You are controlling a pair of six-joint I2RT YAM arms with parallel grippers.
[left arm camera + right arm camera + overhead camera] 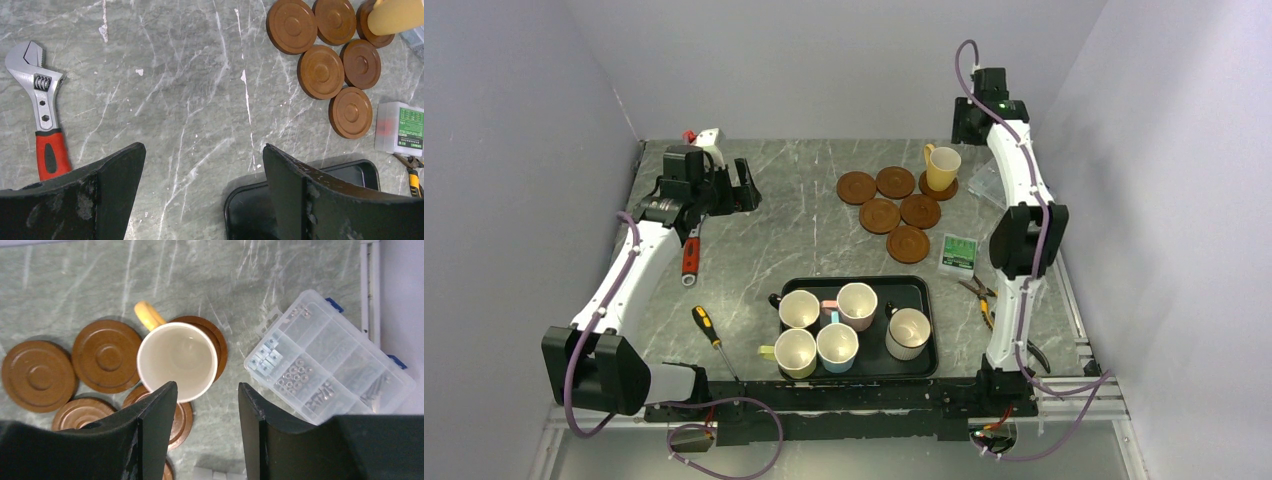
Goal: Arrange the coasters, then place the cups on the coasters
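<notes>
Several reddish-brown coasters (pixel 879 215) lie clustered at the back right of the table. A yellow cup (pixel 941 167) stands upright on the rightmost coaster (pixel 216 342). My right gripper (pixel 207 386) hovers over it, open; the cup (pixel 177 360) lies just beyond its left fingertip, and part of the cup shows between the fingers. In the top view the right gripper (pixel 969 125) sits just behind the cup. Several cups (pixel 857 305) stand in a black tray (pixel 924 300) at the front. My left gripper (pixel 204 147) is wide open and empty over bare table at the back left (pixel 746 185).
A red-handled wrench (pixel 690 258) lies by the left arm and a screwdriver (pixel 709 330) left of the tray. Pliers (pixel 979 295) and a small green-labelled box (pixel 958 253) lie right of the tray. A clear parts box (pixel 327 357) sits right of the yellow cup.
</notes>
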